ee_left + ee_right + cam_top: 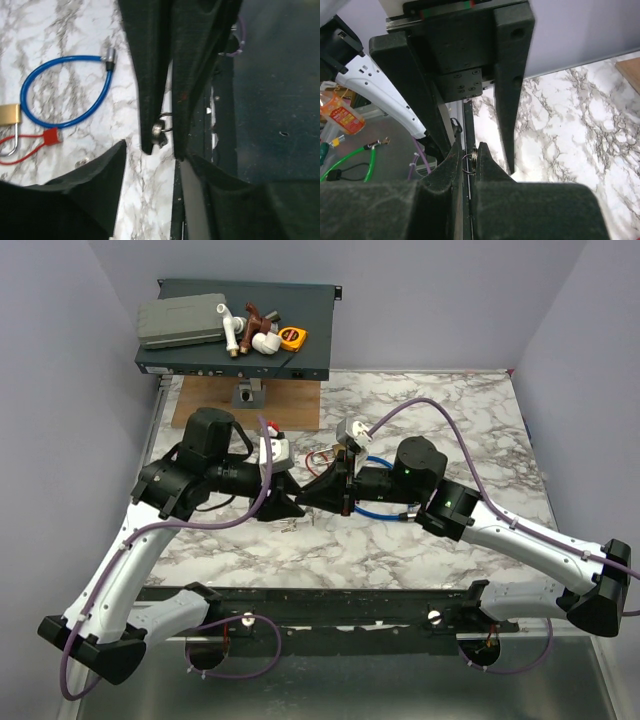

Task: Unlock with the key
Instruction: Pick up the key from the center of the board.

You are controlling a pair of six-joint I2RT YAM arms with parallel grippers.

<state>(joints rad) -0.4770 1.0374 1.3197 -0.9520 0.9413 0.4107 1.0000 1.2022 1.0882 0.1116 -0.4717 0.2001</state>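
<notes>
Two robot arms meet tip to tip above the middle of a marble tabletop [65,30]. The right hand [162,150] is clamped on a small silvery piece [160,131] that carries a wire ring. The piece is seen edge-on, so it cannot be told whether this is a key blade or something else. The left hand [155,152] has its fingers apart, one on each side of the right hand's tips, touching nothing visible. A small red tag lies on the tabletop on its red cord [20,155], just beside the brass padlock [8,115] and near the loop of the blue cable lock [60,85]. Neither hand is on it. The step in hand looks like a pass or regrip of the silvery piece between the hands, with no unlocking begun. The next move probably calls for the left fingers to close squarely on the piece before the right lets go. After that, something must be lined up with the padlock's keyhole, which is out of sight here. The overhead view shows how the arms converge but hides the pinch. The left wrist and overhead views each show the red cord and both locks together. The right wrist view shows none of them, but gives the clearest look at the ring between the closed fingers.
</notes>
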